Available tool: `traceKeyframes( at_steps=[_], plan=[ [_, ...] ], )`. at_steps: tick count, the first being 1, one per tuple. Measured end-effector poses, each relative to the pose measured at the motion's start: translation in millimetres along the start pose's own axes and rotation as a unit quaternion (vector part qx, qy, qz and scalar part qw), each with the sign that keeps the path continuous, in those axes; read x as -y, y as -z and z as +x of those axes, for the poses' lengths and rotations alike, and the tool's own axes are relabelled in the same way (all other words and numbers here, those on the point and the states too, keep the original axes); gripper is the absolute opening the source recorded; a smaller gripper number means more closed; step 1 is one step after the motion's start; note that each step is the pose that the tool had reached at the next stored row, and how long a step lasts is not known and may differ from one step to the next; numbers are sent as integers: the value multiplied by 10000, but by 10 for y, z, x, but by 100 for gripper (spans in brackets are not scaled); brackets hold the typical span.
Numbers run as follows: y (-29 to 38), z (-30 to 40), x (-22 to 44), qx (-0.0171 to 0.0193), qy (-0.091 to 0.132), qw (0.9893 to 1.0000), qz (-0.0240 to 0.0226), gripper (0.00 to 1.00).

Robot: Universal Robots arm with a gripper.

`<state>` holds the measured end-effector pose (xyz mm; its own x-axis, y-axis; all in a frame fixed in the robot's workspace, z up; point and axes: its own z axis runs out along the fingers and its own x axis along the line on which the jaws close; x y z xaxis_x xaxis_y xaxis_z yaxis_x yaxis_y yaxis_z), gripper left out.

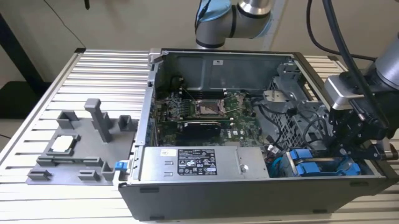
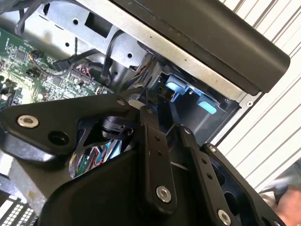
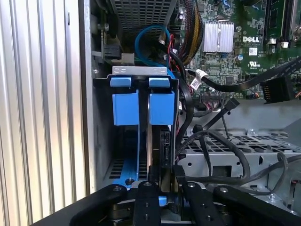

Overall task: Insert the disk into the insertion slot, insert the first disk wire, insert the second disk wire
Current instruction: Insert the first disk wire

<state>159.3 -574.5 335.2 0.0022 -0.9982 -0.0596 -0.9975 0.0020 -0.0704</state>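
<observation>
The disk (image 3: 162, 101), a drive in a blue frame with blue end tabs, sits on edge in the insertion slot (image 3: 101, 141), the grey cage at the case's corner. An empty blue-tabbed frame (image 3: 124, 101) stands beside it. In the exterior view the disk's tab (image 1: 300, 156) shows in the case's near corner on the exterior view's right. My gripper (image 3: 165, 181) hangs over the disk's near edge, its fingers (image 3: 146, 202) part open. The gripper (image 1: 355, 149) reaches in over the case wall. It also shows in the second wrist view (image 2: 157, 101).
A taller perforated cage (image 3: 141, 14) stands past the slot. Black cables (image 3: 221, 146) loop beside the gripper over a grey metal bracket (image 3: 235, 165). The power supply (image 1: 199, 163) and motherboard (image 1: 206, 109) fill the case. A grey fixture (image 1: 74, 149) lies on the ribbed table.
</observation>
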Motion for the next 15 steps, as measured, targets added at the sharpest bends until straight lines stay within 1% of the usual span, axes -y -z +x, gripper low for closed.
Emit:
traceKeyframes(
  at_steps=[2,4,6,9,14,15],
  plan=[
    [16,-1,1,0,0,10000,0,27],
    [58,-3,4,0,0,10000,0,27],
    [117,-7,8,1,0,10000,0,27],
    [239,-14,17,1,0,10000,0,27],
    [467,-28,33,0,0,10000,0,27],
    [491,-30,35,1,-1,10000,0,27]
  ],
)
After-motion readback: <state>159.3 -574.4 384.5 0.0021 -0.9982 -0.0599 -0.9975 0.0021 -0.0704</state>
